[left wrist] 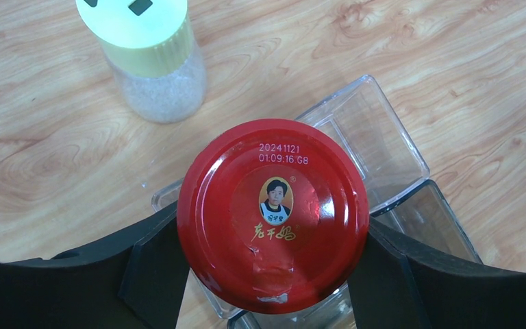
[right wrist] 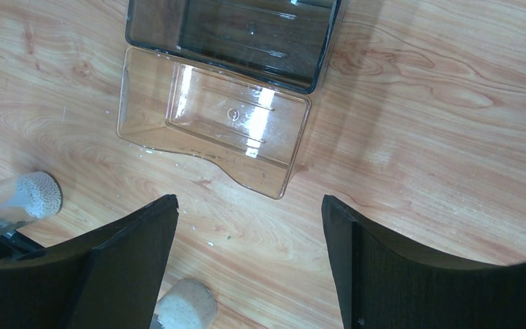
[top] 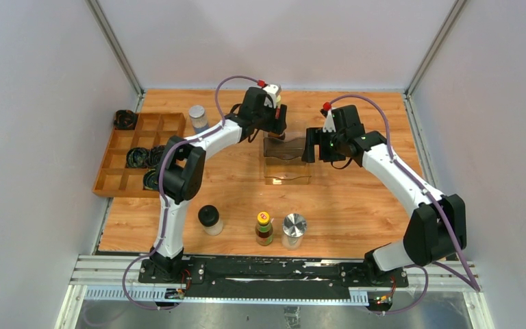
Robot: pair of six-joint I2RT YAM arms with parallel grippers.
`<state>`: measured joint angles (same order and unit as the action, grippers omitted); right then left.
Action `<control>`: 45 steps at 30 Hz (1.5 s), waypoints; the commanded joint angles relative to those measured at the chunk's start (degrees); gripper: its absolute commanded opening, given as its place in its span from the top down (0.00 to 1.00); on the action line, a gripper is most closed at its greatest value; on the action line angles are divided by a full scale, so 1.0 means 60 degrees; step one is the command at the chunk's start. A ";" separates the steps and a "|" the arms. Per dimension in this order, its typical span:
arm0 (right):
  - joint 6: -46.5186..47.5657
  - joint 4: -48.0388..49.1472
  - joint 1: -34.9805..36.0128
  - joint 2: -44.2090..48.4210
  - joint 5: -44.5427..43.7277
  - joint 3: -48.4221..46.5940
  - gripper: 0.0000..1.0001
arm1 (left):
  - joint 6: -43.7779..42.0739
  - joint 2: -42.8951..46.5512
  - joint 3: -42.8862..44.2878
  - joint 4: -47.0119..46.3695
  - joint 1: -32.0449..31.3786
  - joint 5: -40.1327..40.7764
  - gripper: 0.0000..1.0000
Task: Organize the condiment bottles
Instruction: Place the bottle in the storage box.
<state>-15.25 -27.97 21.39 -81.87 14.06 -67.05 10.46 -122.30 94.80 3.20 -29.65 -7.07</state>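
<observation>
Left gripper (left wrist: 270, 273) opened around the red-lidded jar (left wrist: 272, 212) over the clear plastic bins (right wrist: 212, 123), mid-table (top: 356, 205). Right gripper (right wrist: 250, 264) gaped wide, empty, just right of them.

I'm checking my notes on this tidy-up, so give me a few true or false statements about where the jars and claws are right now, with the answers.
1. The left claw is opening around the red-lidded jar. True.
2. The right claw holds the silver-lidded jar. False: the right claw is open and empty, and that jar stands on the table near the front edge.
3. The sauce bottle stands between the black-capped jar and the silver-lidded jar. True.
4. The wooden tray has jars in its compartments. False: it holds black coiled bundles, and no jars.
</observation>
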 commanded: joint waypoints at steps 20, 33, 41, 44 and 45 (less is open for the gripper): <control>-0.0161 -0.0038 0.0103 0.1087 0.0464 0.0603 0.14 | -0.0278 0.1048 -0.0533 0.1008 -0.0059 -0.0041 0.04; -0.0359 -0.0180 0.0112 0.1754 0.0606 0.0759 0.14 | -0.0235 0.2260 -0.1305 0.1308 -0.0185 0.0191 0.04; -0.0437 -0.0261 0.0121 0.2006 0.0620 0.0800 0.14 | -0.0178 0.3432 -0.2259 0.1432 -0.0189 0.0486 0.05; -0.0359 -0.0286 0.0116 0.1965 0.0547 0.0697 0.14 | -0.0190 0.3887 -0.2579 0.1590 -0.0185 0.0663 0.05; -0.0321 -0.0297 0.0113 0.1925 0.0502 0.0645 0.14 | -0.0190 0.4065 -0.2706 0.1662 -0.0185 0.0728 0.05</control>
<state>-17.12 -28.08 21.39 -70.96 16.95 -63.05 9.47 -102.00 80.93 11.27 -30.52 -4.67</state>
